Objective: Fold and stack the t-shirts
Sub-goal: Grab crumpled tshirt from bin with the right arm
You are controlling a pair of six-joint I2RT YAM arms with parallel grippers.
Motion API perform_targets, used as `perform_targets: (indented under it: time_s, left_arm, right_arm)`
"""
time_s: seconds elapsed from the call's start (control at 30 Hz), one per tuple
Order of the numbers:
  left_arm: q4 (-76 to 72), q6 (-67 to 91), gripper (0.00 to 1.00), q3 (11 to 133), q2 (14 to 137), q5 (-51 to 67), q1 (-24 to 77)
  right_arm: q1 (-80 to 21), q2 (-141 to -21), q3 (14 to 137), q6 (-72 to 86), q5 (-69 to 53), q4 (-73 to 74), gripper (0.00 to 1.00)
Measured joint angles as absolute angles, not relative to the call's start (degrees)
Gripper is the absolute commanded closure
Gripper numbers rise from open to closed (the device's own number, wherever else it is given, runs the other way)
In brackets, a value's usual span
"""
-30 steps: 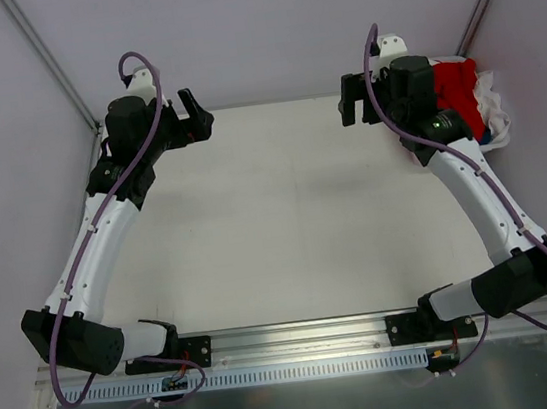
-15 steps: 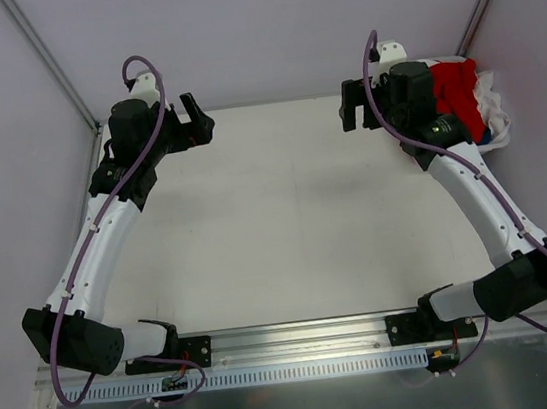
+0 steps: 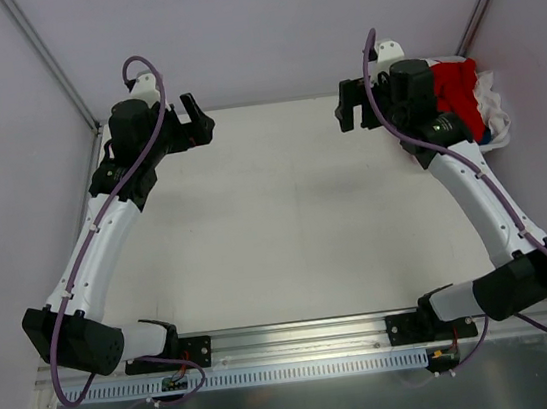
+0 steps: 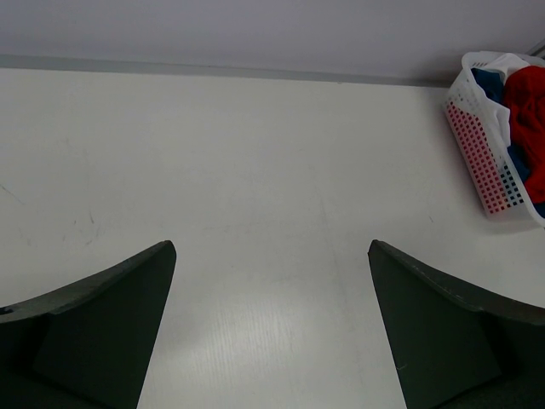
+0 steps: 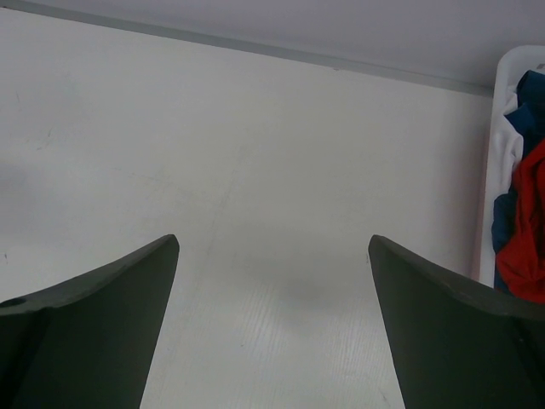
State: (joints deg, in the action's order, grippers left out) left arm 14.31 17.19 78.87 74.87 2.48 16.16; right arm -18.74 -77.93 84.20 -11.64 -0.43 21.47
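The t-shirts lie bunched in a white plastic basket (image 4: 481, 153) at the table's far right corner. A bright red shirt (image 3: 454, 85) is on top, with white cloth (image 3: 491, 103) and a dark blue shirt (image 5: 533, 90) beside it. The right wrist view shows the red shirt (image 5: 524, 230) at its right edge. My right gripper (image 3: 345, 102) hovers open just left of the basket, pointing toward the table's middle, with nothing between its fingers (image 5: 273, 239). My left gripper (image 3: 197, 117) hangs open over the far left of the table, holding nothing (image 4: 271, 245).
The white table (image 3: 276, 224) stretches between the two arms. Pale walls and slanted metal frame posts (image 3: 47, 58) close in the back and sides. A metal rail (image 3: 301, 337) with the arm bases runs along the near edge.
My right gripper has edged slightly to the left, away from the basket. The left arm and the shirts have not moved.
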Motion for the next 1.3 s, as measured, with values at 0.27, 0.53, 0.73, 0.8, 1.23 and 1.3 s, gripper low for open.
perform_targets:
  time_s: [0.27, 0.53, 0.73, 0.8, 1.23, 1.3]
  left_arm:
    - [14.37, 17.19, 0.01, 77.82, 74.43, 2.48, 16.16]
    - [14.35, 17.1, 0.01, 76.34, 73.32, 2.24, 16.16]
    - [14.33, 17.06, 0.01, 74.98, 72.9, 1.34, 16.16]
    - [14.31, 17.04, 0.01, 74.28, 72.86, 1.19, 16.16]
    - [14.26, 16.95, 0.01, 71.92, 72.6, -0.56, 16.16]
    - [14.26, 16.91, 0.01, 71.35, 72.42, -0.64, 16.16]
  right_arm:
    - [-16.43, -89.91, 100.2, -15.2, 7.33, 26.98, 0.01]
    - [-7.38, -105.67, 111.13, -14.52, 10.37, 30.04, 0.02]
    - [-1.85, -112.4, 111.66, -11.92, 10.24, 31.55, 0.1]
    - [-0.47, -113.91, 111.66, -11.35, 10.04, 32.03, 0.13]
    - [4.47, -115.37, 111.66, -10.24, 8.56, 32.42, 0.49]
    - [4.99, -115.37, 111.66, -10.22, 8.56, 32.42, 0.48]
